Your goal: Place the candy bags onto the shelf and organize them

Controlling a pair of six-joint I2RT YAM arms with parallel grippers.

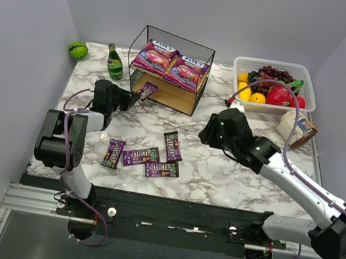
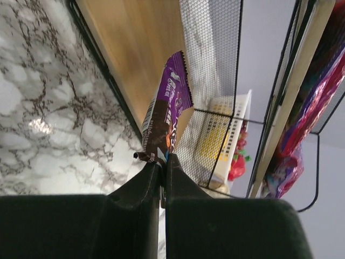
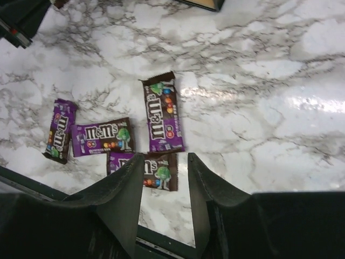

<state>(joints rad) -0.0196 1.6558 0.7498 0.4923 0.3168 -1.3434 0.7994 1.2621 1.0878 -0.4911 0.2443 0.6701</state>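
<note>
- The marble surface (image 1: 231, 179) carries everything. The left wrist view shows only a strip of it.
- The shelf (image 1: 172, 96) stands at the far middle. From above, its lower board is partly covered by the upper board, and the right wrist view cuts it down to one corner.
- The left tool (image 1: 136, 96) reaches the shelf's near-left opening, clamped on one held packet (image 2: 171, 102). The pinched end is buried between the fingers. The far end hangs tilted over the lower board's edge, and I cannot tell whether it touches the wood.
- The right tool (image 3: 164, 159) hovers over the middle of the surface, jaws apart and empty. One of its fingers (image 3: 126, 194) covers part of the nearest packet.
- A white basket (image 1: 266, 108) of fruit sits at the far right, near the shelf.
- Two FOX'S bags (image 1: 154, 56) lie side by side on the upper board. In the left wrist view they are cut off at the right edge.
- Four M&M's packets (image 1: 140, 156) lie loose at the near left, close together.
- A green bottle (image 1: 114, 63) stands upright just left of the shelf.
- A beige carton (image 1: 296, 129) lies near the basket, its print too small to read.
- A green ball (image 1: 77, 50) sits in the far left corner.
</note>
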